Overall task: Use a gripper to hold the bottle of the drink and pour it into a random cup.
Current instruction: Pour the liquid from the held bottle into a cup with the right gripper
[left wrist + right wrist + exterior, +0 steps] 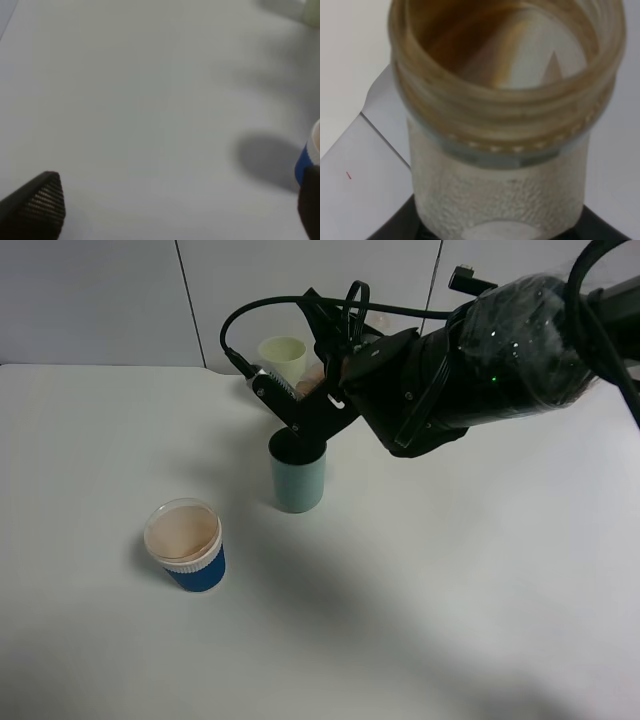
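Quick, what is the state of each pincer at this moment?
Left pincer: open, holding nothing.
Right pincer: closed on the bottle of the drink.

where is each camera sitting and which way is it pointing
Exterior high: up above the table, looking down on three cups; the right arm reaches in over the pale green cup.
Left wrist: low over the table, looking along it; both tips of the left jaws show, wide apart, with the blue cup beside one.
Right wrist: close behind the bottle, looking into its open neck; the right jaws show dark at its base.
Shared: the blue cup is in the exterior and left wrist views.
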Controlling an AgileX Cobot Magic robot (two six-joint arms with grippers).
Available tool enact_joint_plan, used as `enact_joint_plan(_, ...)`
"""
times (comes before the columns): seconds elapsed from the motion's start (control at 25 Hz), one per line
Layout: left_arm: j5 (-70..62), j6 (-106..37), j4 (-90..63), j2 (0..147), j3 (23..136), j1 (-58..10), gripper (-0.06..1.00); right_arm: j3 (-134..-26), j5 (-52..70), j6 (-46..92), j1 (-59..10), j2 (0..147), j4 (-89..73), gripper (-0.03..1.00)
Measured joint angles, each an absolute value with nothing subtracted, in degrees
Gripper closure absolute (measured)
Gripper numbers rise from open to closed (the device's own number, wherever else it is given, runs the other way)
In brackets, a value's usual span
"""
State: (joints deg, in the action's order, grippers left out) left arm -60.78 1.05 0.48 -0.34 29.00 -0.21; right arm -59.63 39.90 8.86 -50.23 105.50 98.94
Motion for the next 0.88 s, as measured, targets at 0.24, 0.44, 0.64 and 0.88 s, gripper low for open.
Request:
enact_joint_plan(0.24, -60.78, 1.05, 0.48, -0.34, 29.0, -0.21, 0.02, -59.69, 40.98, 9.4, -50.65, 105.5, 98.94, 0.6)
enact_joint_plan(0.44, -60.78, 1.05, 0.48, -0.34, 29.0, -0.21, 0.02, -59.69, 41.8, 10.89, -51.17, 105.5, 98.94, 0.6)
enact_joint_plan(0.64, -60.78, 1.05, 0.48, -0.34, 29.0, -0.21, 0.02, -59.69, 42.14, 12.18, -51.34, 105.5, 98.94, 0.6)
enact_joint_plan(0.88, -60.78, 1.05, 0.48, -0.34, 29.0, -0.21, 0.02, -61.39, 42.51, 14.61, -52.52, 105.5, 98.94, 0.6)
